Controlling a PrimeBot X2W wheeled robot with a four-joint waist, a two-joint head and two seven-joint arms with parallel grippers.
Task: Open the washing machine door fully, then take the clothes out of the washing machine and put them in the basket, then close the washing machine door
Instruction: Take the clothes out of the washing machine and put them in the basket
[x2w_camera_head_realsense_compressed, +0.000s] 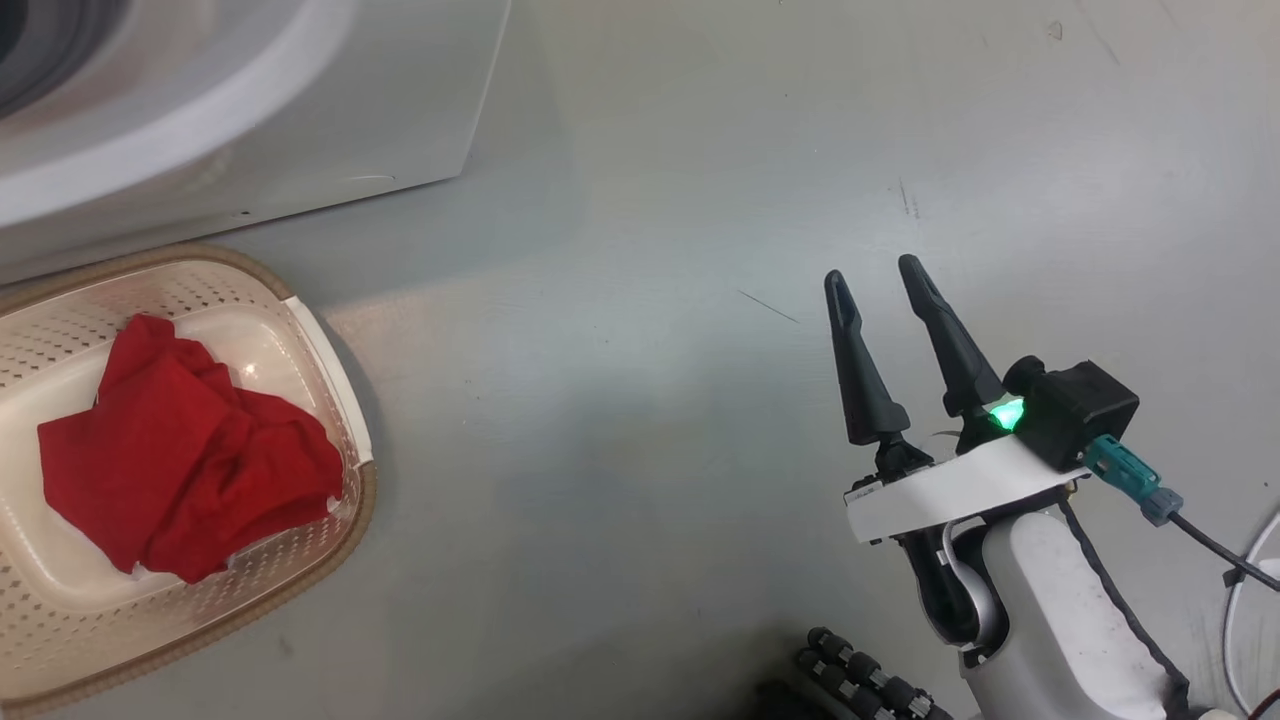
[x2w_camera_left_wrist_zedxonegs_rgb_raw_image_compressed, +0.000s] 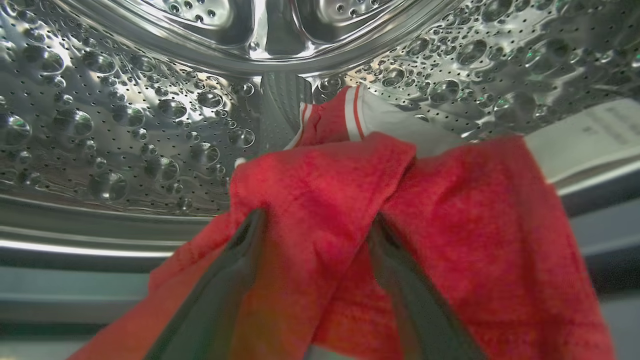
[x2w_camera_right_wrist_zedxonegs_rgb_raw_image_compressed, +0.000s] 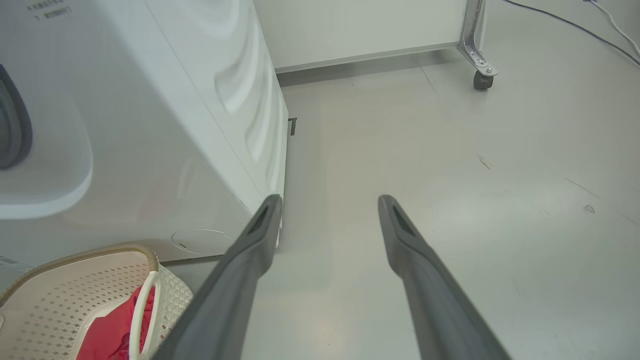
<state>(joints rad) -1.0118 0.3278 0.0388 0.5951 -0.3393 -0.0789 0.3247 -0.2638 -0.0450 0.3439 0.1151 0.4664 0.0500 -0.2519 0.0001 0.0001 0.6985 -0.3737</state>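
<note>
The red garment (x2w_camera_left_wrist_zedxonegs_rgb_raw_image_compressed: 450, 225) is behind the tips of the left gripper (x2w_camera_left_wrist_zedxonegs_rgb_raw_image_compressed: 317, 215), whose 2 fingers stand spread; if it grips, I cannot tell. The fabric is fuzzy, with white trim behind, inside the steel drum (x2w_camera_left_wrist_zedxonegs_rgb_raw_image_compressed: 125, 125). The right gripper (x2w_camera_head_realsense_compressed: 872, 268) is spread, empty. 1 crumpled red cloth (x2w_camera_head_realsense_compressed: 190, 460) lies in the basket (x2w_camera_head_realsense_compressed: 365, 520), partly cut off.

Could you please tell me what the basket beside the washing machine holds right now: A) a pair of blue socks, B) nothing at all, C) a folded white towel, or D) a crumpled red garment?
D: in the head view a crumpled red garment lies inside the basket, which stands beside the washing machine.
</note>
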